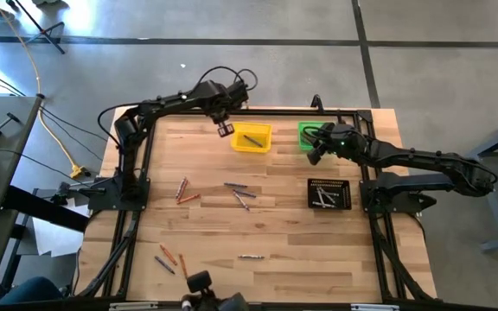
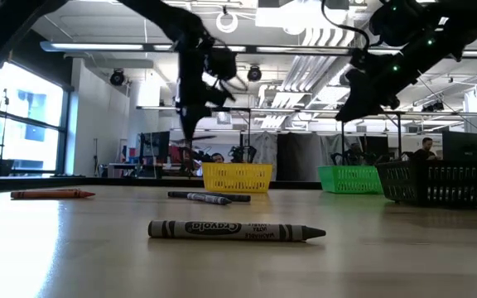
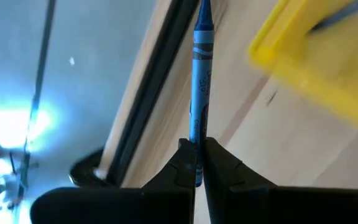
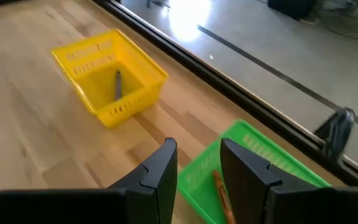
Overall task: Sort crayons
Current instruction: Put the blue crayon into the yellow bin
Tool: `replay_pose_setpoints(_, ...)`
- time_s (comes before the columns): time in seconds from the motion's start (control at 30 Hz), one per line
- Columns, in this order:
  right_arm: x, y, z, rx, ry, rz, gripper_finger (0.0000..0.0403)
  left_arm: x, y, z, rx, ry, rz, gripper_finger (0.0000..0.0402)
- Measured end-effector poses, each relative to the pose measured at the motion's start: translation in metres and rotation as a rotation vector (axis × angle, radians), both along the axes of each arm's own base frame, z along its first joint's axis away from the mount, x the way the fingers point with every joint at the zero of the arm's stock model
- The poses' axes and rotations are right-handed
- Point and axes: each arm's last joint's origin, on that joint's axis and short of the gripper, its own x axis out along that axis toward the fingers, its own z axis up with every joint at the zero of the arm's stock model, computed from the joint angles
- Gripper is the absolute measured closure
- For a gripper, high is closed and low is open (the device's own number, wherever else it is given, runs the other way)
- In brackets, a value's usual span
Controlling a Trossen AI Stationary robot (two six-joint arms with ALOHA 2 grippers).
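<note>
On the worktop sit three containers. The yellow bin has one grey-blue crayon lying in it. Beside it, the green bin holds an orange crayon, seen from the right wrist. Nearer the right edge, the black ribbed tray carries a few pale silvery crayons.

The left pincer hangs just beside the yellow bin, on its outer side, and it is clamped tight on a blue crayon, which sticks out straight past the fingertips, over the worktop's edge rail. The right pincer hovers right over the green bin, fingers parted a moderate way with nothing between them.

Out on the open wood, loose crayons are scattered. A pair of orange-brown ones lies left of centre. A few grey-blue ones lie mid-worktop, between the yellow bin and the near edge. One pale stick lies alone toward the near side, and in the low view it is a grey crayon right up front. Another small group sits at the near left. Nothing lies between either pincer and its bin.
</note>
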Motion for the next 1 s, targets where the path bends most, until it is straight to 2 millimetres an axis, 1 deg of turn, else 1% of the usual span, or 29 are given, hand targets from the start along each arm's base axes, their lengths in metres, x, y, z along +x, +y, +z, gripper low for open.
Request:
replay_pose_setpoints(0.07, -0.001, 0.0, -0.001, 0.0, 0.014, -0.007, 0.0286, 0.009, -0.008, 0.01, 0.013, -0.038, -0.03, 0.0401)
replay_pose_setpoints(0.13, -0.001, 0.0, -0.001, -0.006, 0.022, -0.022, 0.0286, 0.019, -0.018, 0.017, 0.014, -0.086, -0.067, 0.0401)
replay_pose_setpoints(0.23, -0.002, -0.001, -0.001, -0.014, 0.026, -0.034, 0.0286, 0.033, -0.032, 0.018, -0.008, -0.165, -0.141, 0.0401)
replay_pose_setpoints(0.33, -0.002, -0.001, -0.001, -0.014, 0.026, -0.035, 0.0286, 0.044, -0.041, 0.017, -0.066, -0.228, -0.229, 0.0401)
replay_pose_setpoints(0.47, -0.002, 0.0, -0.002, -0.016, 0.042, -0.03, 0.0286, 0.052, -0.042, 0.007, -0.159, -0.308, -0.288, 0.0401)
replay_pose_setpoints(0.57, -0.003, 0.0, -0.003, -0.012, 0.052, -0.029, 0.0286, 0.051, -0.038, -0.004, -0.197, -0.35, -0.267, 0.0401)
replay_pose_setpoints(0.83, -0.003, 0.0, -0.004, -0.005, 0.065, -0.03, 0.0286, 0.043, -0.032, -0.032, -0.207, -0.354, -0.195, 0.0401)
replay_pose_setpoints(0.93, -0.003, 0.0, -0.004, -0.005, 0.065, -0.03, 0.0286, 0.041, -0.033, -0.046, -0.21, -0.353, -0.189, 0.0401)
replay_pose_setpoints(1.0, -0.003, 0.0, -0.004, -0.004, 0.065, -0.03, 0.0286, 0.041, -0.033, -0.049, -0.207, -0.362, -0.184, 0.0401)
